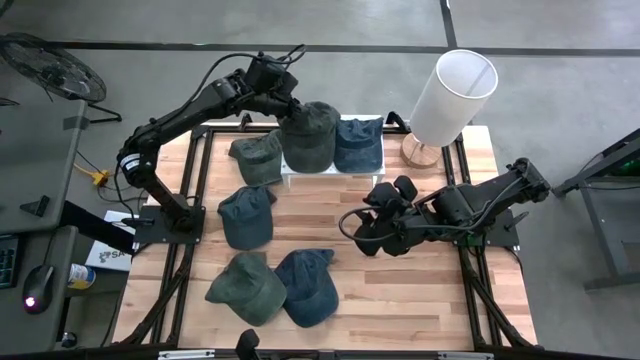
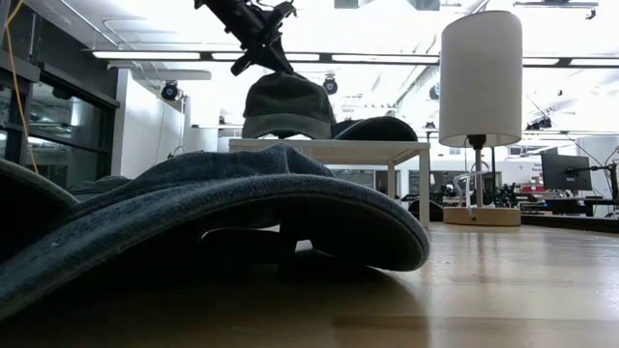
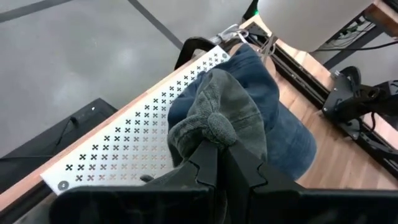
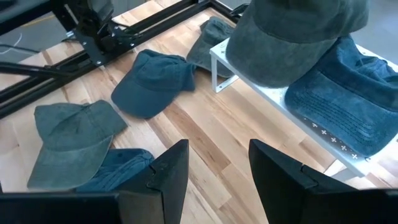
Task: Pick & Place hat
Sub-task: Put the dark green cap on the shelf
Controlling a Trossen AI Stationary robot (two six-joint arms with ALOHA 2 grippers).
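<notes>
At the near edge of the wooden slatted counter [image 1: 400,290] lie a grey-green cloth cap [image 1: 246,289] and a dark blue denim cap [image 1: 308,287], touching. Farther in rests a teal cap [image 1: 245,215]. The right tool [image 1: 378,222] hovers over the counter's right half, fingers apart and empty. At the far side, the left tool [image 1: 290,108] pinches the crown of an olive-green cap [image 1: 308,135] over the white perforated metal shelf [image 3: 134,140], beside a blue denim cap [image 1: 357,145].
</notes>
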